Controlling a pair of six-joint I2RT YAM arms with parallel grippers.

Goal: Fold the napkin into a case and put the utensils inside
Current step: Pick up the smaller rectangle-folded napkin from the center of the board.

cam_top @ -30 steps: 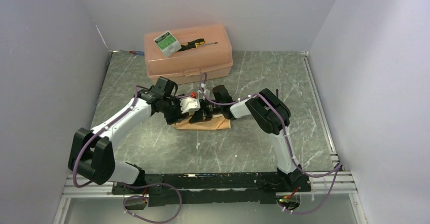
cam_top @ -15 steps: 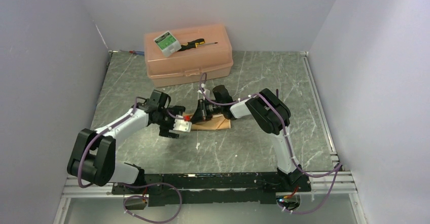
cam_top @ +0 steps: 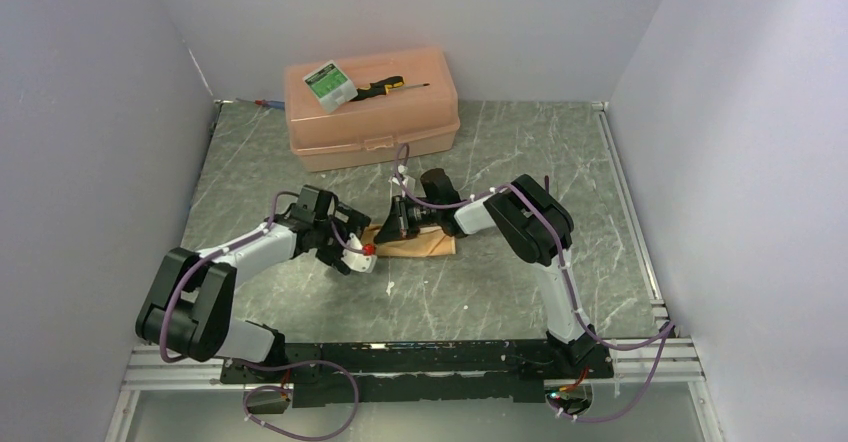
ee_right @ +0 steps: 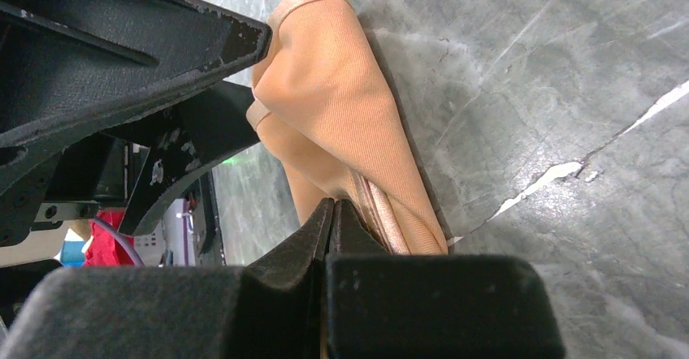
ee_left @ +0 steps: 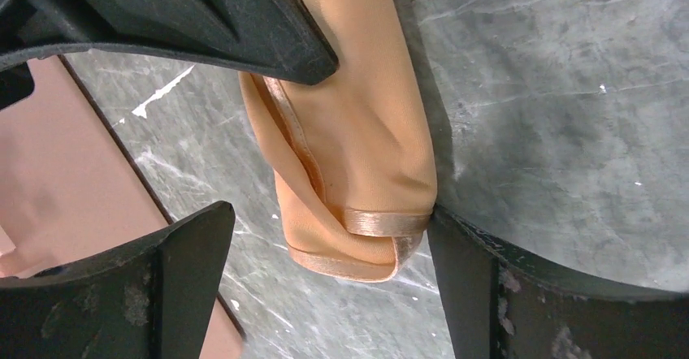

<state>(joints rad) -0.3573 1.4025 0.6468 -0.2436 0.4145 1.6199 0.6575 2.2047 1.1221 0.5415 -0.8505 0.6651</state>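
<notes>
The napkin [cam_top: 422,245] lies folded into a narrow peach-orange strip on the table between the two arms. My left gripper [cam_top: 358,254] is open at its left end. In the left wrist view the folded end [ee_left: 357,131] lies between my fingers [ee_left: 187,278], and the right finger touches its corner. My right gripper [cam_top: 393,224] sits over the strip. In the right wrist view its jaws [ee_right: 333,206] are pressed together on a fold of the napkin [ee_right: 341,107]. No utensils are in view.
A rigid peach plastic box [cam_top: 372,105] stands at the back, with a green-white pack [cam_top: 329,84] and a black-and-yellow screwdriver [cam_top: 385,87] on its lid. The box also shows in the left wrist view [ee_left: 65,172]. Grey walls close in both sides.
My left gripper has come down at the napkin's left end. The right gripper has stayed in place.
</notes>
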